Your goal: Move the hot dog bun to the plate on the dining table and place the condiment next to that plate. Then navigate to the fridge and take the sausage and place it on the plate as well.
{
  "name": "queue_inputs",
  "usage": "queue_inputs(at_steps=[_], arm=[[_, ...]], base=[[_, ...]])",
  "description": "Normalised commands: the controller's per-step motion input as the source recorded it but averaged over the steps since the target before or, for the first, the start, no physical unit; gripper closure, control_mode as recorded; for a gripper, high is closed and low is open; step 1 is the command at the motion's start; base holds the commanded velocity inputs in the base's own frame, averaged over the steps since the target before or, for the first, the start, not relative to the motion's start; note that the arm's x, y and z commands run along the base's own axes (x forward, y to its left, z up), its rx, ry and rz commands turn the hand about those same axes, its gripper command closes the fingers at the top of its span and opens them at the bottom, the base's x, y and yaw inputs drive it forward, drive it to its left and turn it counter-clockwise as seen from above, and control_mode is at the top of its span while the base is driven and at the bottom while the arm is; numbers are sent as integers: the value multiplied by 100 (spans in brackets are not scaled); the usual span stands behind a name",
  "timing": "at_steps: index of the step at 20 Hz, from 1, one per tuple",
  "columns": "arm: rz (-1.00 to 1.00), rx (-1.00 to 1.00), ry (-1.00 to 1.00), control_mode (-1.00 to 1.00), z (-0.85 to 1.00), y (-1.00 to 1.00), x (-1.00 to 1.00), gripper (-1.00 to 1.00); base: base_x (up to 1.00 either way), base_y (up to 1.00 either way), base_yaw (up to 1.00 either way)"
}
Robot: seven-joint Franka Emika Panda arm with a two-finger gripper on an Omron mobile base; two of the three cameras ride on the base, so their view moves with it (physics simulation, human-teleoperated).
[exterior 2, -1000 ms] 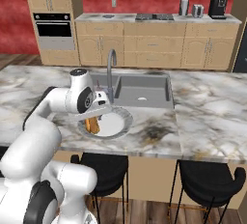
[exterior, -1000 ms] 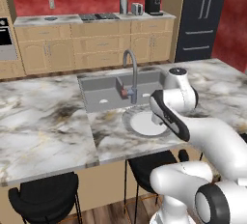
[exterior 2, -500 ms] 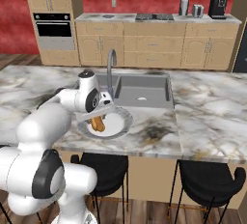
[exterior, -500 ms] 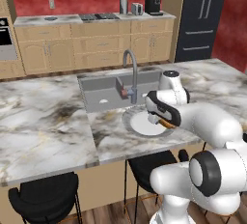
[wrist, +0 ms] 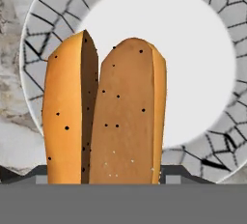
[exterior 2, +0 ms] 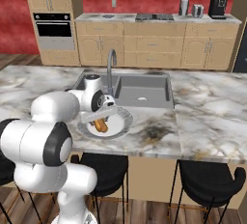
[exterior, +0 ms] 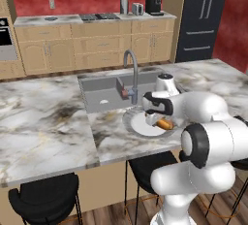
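The orange-brown hot dog bun (wrist: pixel 108 112) stands between my gripper's (wrist: pixel 106 172) dark fingertips (wrist: pixel 41 172), which are shut on its two sides. Right below it lies the plate (wrist: pixel 202 39) with its white centre and cracked grey rim. In the left base view the bun (exterior: pixel 164 123) sits low over the plate (exterior: pixel 138 128) near the front edge of the dining table (exterior: pixel 48 117), with my gripper (exterior: pixel 162 118) bent down over it. The right base view shows the same bun (exterior 2: pixel 100 125), plate (exterior 2: pixel 121 120) and gripper (exterior 2: pixel 99 118). A small dark-red condiment bottle (exterior: pixel 125 92) stands by the tap's foot.
The inset grey sink (exterior: pixel 104 90) and arched steel tap (exterior: pixel 131 71) lie just behind the plate. The black fridge (exterior: pixel 203 15) stands at the far right beyond the island. Black stools (exterior: pixel 46 197) line the island's near side. Wall cabinets and an oven (exterior 2: pixel 53 30) run along the back.
My hand with the bun has slid a little across the plate and come down closer to it, while the arm has stretched out farther from the base. The jaws have kept their width.
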Motion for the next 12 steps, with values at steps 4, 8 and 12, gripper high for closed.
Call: queue_inputs(at_steps=[4, 8, 12], arm=[[0, 0, 9, -100, -24, 0, 36, 100], [0, 0, 5, -100, -24, 0, 35, 100], [0, 0, 2, -100, -28, 0, 24, 100]], base=[[0, 0, 0], [0, 0, 0], [0, 0, 0]])
